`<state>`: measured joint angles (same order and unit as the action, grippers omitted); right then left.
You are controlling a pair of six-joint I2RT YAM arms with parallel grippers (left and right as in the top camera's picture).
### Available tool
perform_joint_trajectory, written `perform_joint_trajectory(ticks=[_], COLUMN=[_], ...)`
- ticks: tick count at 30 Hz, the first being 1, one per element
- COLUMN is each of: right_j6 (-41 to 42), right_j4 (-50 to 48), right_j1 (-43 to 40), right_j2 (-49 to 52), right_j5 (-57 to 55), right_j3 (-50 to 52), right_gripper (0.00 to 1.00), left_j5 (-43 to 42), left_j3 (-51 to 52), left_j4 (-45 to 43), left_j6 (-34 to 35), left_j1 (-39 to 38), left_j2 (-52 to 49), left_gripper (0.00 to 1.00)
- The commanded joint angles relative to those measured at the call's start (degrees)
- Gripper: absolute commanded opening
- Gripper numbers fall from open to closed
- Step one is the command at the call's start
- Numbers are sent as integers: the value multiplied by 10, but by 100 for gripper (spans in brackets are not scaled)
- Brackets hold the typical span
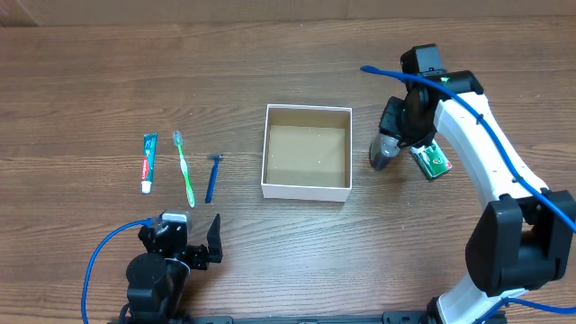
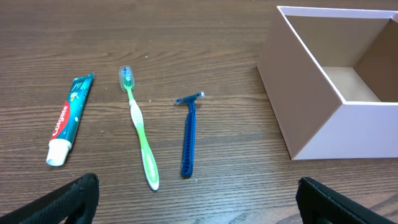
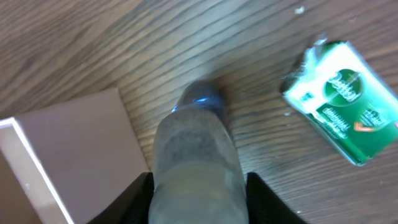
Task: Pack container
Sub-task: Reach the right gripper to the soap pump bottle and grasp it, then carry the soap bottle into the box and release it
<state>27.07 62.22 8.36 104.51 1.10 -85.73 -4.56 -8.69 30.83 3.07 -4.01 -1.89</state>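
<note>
The container is a square white box with a brown inside, open at the table's middle; it also shows in the left wrist view and the right wrist view. My right gripper is just right of it, its fingers closed on both sides of a grey bottle whose far end is at the table. A green packet lies beside it. My left gripper is open and empty near the front edge.
Left of the container lie a toothpaste tube, a green toothbrush and a blue razor, side by side, just beyond the left gripper.
</note>
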Motion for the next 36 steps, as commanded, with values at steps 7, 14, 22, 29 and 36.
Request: perform_joint_trajectory(ticks=[7, 14, 22, 29, 36], right_j6=[3, -19, 6, 39, 41], right_j4=[48, 122, 50, 2, 17], right_j1=[4, 114, 212, 211, 211], right_j2=[-98, -214, -109, 32, 16], right_j5=[7, 4, -50, -108, -116], right_j3=[-31, -122, -121, -121, -137], right_gripper=[31, 31, 37, 37, 72], left_j5=[-9, -9, -9, -9, -9], left_j3=[3, 3, 3, 3, 3], left_j4=[0, 0, 0, 0, 0], left_j6=[12, 12, 12, 12, 12], left_j1=[2, 2, 2, 2, 2], left_j2=[5, 5, 5, 5, 5], left_gripper=[100, 100, 100, 100, 100])
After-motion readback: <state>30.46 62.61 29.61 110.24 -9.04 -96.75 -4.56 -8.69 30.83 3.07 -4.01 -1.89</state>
